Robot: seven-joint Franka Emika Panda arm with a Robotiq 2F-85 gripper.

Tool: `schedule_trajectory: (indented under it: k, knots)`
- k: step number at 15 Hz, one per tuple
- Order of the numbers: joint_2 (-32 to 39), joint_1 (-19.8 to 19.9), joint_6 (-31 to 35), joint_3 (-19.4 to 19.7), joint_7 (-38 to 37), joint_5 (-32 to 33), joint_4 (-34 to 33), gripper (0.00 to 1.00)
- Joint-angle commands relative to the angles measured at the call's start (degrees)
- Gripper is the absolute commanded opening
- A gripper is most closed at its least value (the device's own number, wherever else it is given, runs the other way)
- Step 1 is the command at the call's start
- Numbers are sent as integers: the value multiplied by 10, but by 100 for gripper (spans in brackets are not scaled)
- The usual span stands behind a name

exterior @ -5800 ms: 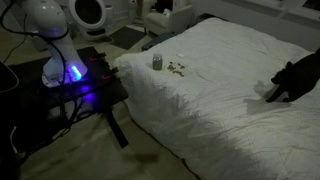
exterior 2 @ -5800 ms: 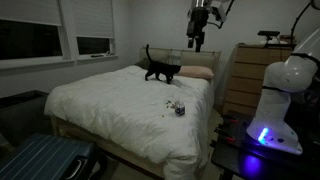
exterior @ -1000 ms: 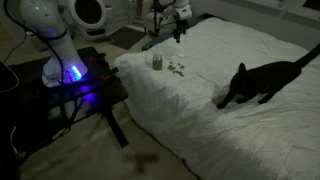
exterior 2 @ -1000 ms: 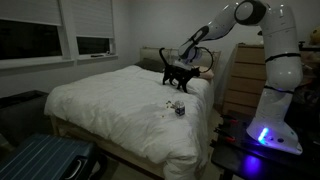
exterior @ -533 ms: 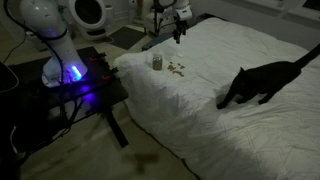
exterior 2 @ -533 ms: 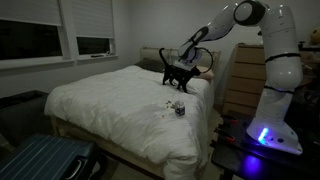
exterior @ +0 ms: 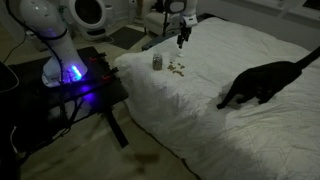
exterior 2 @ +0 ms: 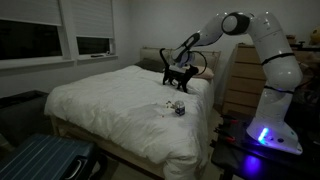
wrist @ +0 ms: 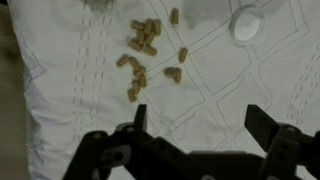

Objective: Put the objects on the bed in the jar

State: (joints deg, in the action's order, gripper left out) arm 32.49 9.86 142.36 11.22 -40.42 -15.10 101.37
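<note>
The gripper [exterior: 181, 42], jaws spread and empty, is shifting closer over the objects [wrist: 140, 60] beside the jar [exterior: 157, 62], readying a pickup

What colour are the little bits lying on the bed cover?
Tan-brown bits, clearest in the wrist view.

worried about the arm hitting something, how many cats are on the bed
1. The cat stands on the bed, well apart from the gripper; another could be hidden out of frame.
</note>
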Motion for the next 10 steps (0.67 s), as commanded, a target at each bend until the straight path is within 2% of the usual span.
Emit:
schedule_trajectory:
  k: [1,8,10]
  knots:
    - [69,5,-65,2,-28,-7,-95,100]
    - [173,11,-131,-2,-47,-4,-201,100]
    - [201,12,-117,-1,-53,-5,-225,100]
